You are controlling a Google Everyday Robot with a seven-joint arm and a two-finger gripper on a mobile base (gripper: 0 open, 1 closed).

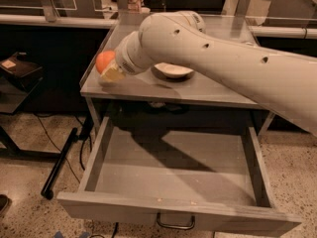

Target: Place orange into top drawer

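Observation:
The orange (104, 61) is a round orange fruit held at the tip of my gripper (110, 71), just above the left part of the grey tabletop (208, 88). My gripper is shut on the orange; one pale fingertip (114, 75) shows under it. The white arm reaches in from the right and hides part of the tabletop. The top drawer (173, 175) is pulled wide open below the tabletop, its flat grey bottom bare, with a metal loop handle (174, 225) on its front.
A cream-white bowl (172, 71) sits on the tabletop behind the arm, partly hidden. A black table leg (59, 165) and cables lie on the speckled floor to the left. A dark shelf (20, 71) stands at far left.

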